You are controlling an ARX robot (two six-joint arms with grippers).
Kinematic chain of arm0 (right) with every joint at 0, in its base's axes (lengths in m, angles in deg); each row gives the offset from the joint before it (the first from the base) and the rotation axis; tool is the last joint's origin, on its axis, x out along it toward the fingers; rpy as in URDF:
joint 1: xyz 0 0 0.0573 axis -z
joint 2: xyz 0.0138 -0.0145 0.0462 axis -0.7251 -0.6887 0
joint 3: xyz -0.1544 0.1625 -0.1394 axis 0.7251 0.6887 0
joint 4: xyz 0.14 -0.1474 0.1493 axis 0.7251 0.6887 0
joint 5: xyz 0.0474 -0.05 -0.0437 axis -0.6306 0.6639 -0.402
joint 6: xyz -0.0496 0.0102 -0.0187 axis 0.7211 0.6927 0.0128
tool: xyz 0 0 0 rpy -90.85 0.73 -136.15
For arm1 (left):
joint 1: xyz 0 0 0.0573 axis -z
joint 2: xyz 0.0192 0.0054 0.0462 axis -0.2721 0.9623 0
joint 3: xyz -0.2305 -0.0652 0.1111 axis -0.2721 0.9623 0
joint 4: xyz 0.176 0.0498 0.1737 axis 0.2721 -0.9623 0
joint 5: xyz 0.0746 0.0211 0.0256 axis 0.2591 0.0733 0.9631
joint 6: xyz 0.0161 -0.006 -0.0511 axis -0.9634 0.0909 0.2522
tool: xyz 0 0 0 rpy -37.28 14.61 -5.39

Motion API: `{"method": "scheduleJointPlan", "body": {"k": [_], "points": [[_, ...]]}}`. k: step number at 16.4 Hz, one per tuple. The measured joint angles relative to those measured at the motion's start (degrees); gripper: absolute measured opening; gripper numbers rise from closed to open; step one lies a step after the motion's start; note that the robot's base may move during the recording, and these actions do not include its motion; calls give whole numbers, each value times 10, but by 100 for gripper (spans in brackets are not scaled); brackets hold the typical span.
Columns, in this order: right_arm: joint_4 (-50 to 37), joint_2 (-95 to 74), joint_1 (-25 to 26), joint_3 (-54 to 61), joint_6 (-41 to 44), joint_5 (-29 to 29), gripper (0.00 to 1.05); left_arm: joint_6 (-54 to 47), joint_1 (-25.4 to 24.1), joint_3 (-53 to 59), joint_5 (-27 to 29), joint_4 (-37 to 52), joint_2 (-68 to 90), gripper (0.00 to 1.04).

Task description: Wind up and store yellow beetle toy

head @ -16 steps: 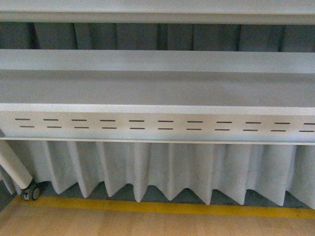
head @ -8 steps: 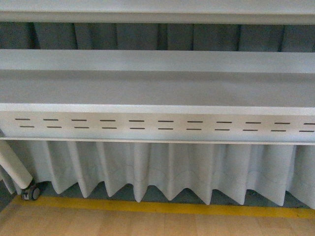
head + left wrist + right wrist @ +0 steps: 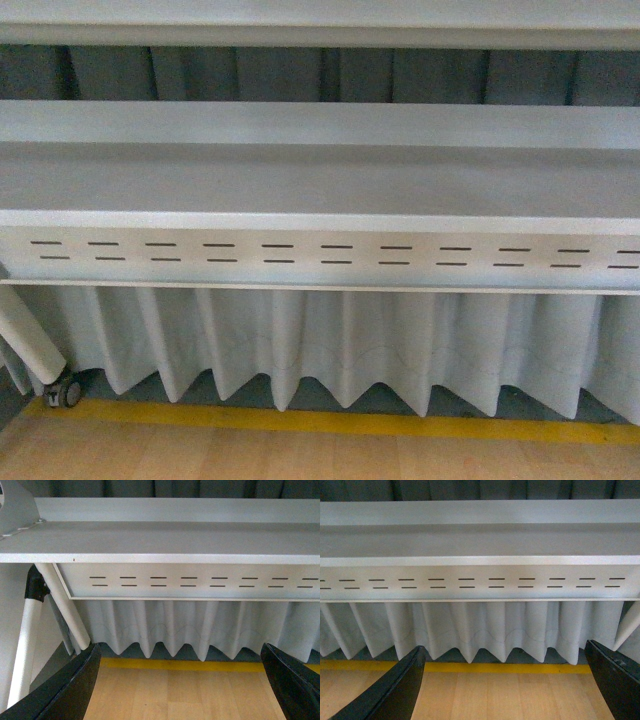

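Black left fingers [image 3: 70,690] and right fingers [image 3: 395,690] gape empty before a pale grey slot-fronted bench [image 3: 320,185]; yellow beetle toy unseen, so best locate it first.

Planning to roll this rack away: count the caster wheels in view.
1. The caster wheel sits at the front view's lower left, below the white leg. Others may be hidden behind the curtain.

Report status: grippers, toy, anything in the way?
Left gripper open, empty. Right gripper open, empty. Yellow beetle toy not in any view. White shelf and pleated skirt ahead; nothing blocking in view.
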Motion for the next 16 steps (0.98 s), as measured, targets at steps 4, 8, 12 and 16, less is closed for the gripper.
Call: {"method": "scheduleJointPlan", "body": {"k": [4,8,12,16], "points": [[0,0,0,0,0,0,98,0,0,0,0,0,0,98],[0,0,0,0,0,0,98,0,0,0,0,0,0,98],[1,0,0,0,0,0,98,0,0,0,0,0,0,98],[1,0,0,0,0,0,98,0,0,0,0,-1,0,98]]}}
